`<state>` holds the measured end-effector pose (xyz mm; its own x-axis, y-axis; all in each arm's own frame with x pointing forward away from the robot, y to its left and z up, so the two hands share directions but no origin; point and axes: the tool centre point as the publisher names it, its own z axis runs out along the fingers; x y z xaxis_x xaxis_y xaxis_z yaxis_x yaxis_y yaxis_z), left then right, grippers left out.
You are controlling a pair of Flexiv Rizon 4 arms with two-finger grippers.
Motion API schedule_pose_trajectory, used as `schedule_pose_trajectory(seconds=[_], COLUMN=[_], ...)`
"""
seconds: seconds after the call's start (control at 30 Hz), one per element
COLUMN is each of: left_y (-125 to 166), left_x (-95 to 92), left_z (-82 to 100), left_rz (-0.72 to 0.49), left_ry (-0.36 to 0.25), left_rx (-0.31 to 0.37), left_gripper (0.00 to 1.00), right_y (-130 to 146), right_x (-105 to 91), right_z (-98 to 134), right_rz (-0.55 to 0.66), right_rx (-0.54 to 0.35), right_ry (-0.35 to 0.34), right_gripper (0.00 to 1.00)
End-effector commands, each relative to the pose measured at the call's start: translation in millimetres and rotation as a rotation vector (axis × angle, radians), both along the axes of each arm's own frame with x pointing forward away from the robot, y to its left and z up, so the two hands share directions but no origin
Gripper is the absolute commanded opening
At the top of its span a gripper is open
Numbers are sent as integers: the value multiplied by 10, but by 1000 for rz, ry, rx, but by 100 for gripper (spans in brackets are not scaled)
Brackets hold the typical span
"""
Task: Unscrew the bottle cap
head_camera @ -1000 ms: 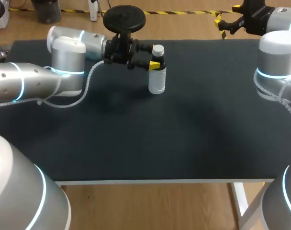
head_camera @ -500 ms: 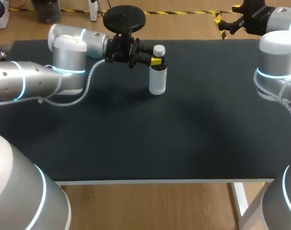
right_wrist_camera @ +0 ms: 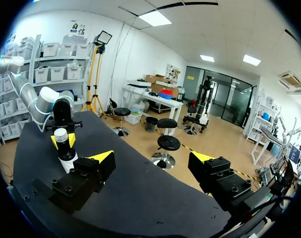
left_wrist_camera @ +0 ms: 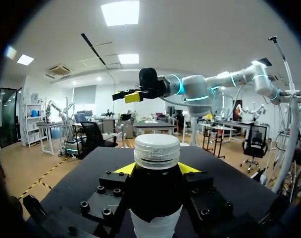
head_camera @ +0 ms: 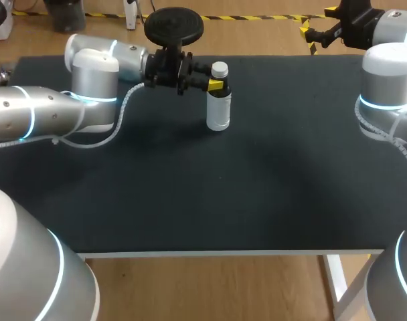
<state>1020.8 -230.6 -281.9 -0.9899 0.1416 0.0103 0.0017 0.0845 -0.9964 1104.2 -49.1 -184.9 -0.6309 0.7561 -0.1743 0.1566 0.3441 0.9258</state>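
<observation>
Two fingers of the left gripper (head_camera: 217, 85) clamp the bottle (head_camera: 218, 112) at the table's (head_camera: 257, 200) far middle, cap (head_camera: 219, 69) on. This looks like the steadying step; next the right gripper (right_wrist_camera: 151, 158), splayed at far right, must cross and grasp the cap.

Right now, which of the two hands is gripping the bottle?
The left hand: its fingers clamp the bottle at the neck, just under the white cap. The right hand hangs open and empty near the far edge of the table.

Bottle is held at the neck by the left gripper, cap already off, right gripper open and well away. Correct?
No: the cap is on the bottle, as the left wrist view shows. The rest holds: left gripper shut on the neck, right gripper open and well away.
</observation>
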Motion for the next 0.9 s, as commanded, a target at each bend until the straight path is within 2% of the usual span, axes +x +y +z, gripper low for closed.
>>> schedule_pose_trajectory(seconds=[0.03, 0.9], left_y=[33, 31], left_x=[18, 66], left_z=[-10, -4], left_rz=[-2, -18], left_ry=[-3, -21], left_rx=[-10, -3], left_gripper=[0, 0], right_y=[-4, -4], right_x=[2, 2], right_z=[0, 0], right_rz=[1, 1], right_rx=[0, 0], right_ry=[1, 1], right_gripper=[100, 100])
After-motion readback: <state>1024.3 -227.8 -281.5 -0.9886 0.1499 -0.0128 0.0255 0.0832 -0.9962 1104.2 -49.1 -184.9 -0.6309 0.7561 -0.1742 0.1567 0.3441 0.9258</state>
